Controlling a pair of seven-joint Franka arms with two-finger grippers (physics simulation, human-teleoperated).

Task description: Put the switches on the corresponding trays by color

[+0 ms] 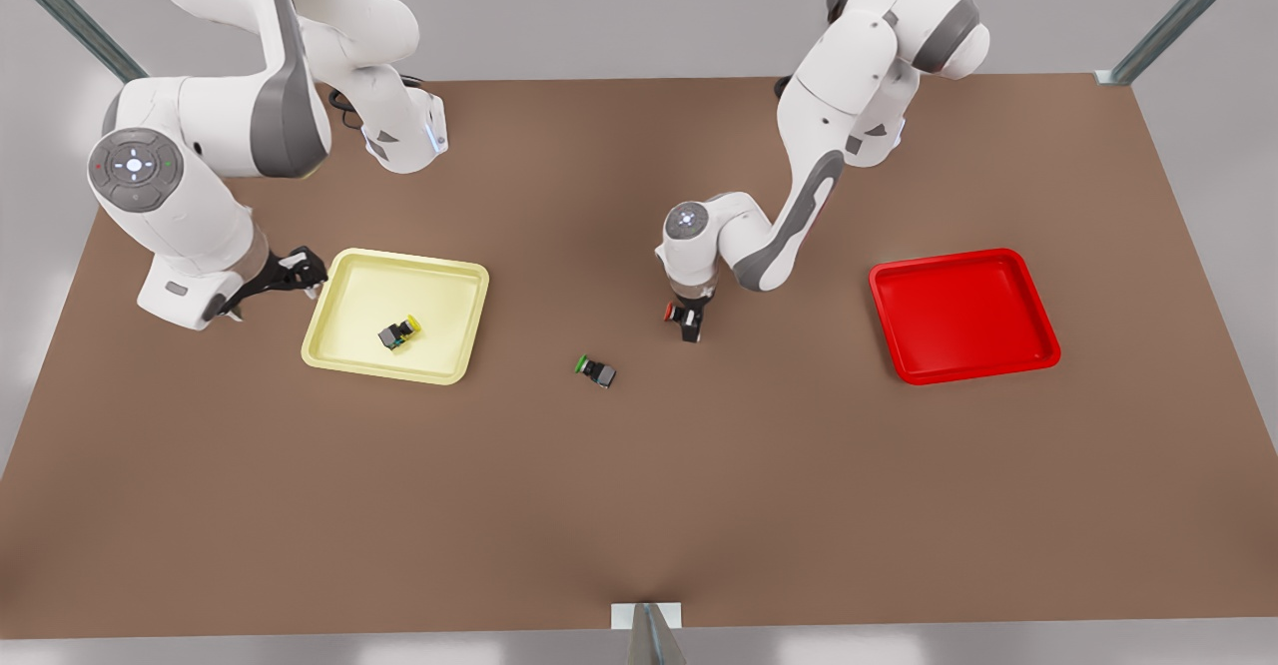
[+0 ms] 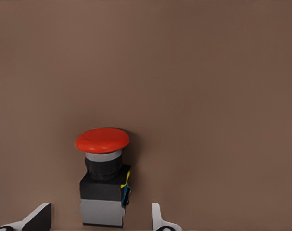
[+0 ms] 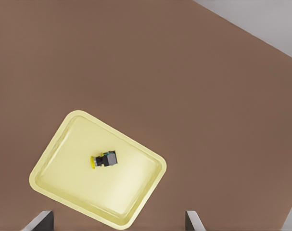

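We see a brown table [image 1: 639, 505] with two trays on it. The yellow tray [image 1: 339, 340] lies toward the front view's left side of the table, and the red tray [image 1: 1008, 360] lies toward the front view's right side, well apart from it.

The yellow switch [image 1: 399, 332] lies on its side inside the yellow tray, near the tray's middle; in the right wrist view it [image 3: 103, 160] sits on the tray floor, clear of the yellow tray's rim [image 3: 136, 211]. The green switch [image 1: 596, 370] lies on its side on the bare table, between the two trays and closer to the yellow one, touching neither. The red switch [image 1: 681, 316] is near the table's middle, between the green switch and the red tray, well short of that tray.

The left gripper [image 1: 687, 324] is at the red switch. In the left wrist view its fingertips [image 2: 37, 219] stand on either side of the switch's grey body [image 2: 102, 192], with table showing between each tip and the body, so we take this claw as spread and not clamped on it. The red cap points away from the wrist.

The right gripper [image 1: 300, 271] hangs just beside the yellow tray's edge, on the side toward the front view's left. Its fingertips [image 3: 40, 222] are set wide apart with nothing between them, so this claw is spread and empty.
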